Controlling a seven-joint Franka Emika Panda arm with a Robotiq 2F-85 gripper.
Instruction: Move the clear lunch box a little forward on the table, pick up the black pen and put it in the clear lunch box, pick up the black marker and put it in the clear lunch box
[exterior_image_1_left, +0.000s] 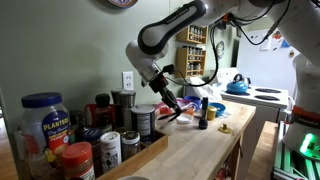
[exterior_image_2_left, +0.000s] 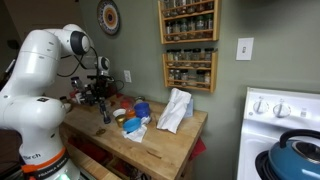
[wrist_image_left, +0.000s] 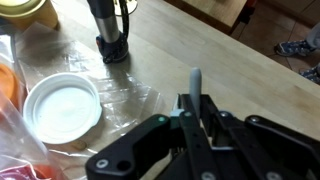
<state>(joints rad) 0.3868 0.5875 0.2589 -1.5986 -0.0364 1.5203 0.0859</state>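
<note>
gripper (wrist_image_left: 196, 112): clamped on the black pen (wrist_image_left: 195, 82) | over table (wrist_image_left: 235, 55) | clear lunch box (wrist_image_left: 62, 108): nearby, apart from gripper

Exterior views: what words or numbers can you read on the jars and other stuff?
"PLANTERS": on the big blue-lidded jar.
Labels on the other jars: too blurred to read.
Spice rack jars: too small to read.
Stove dials: markings too small to read.
Wrist view: no text.
</note>
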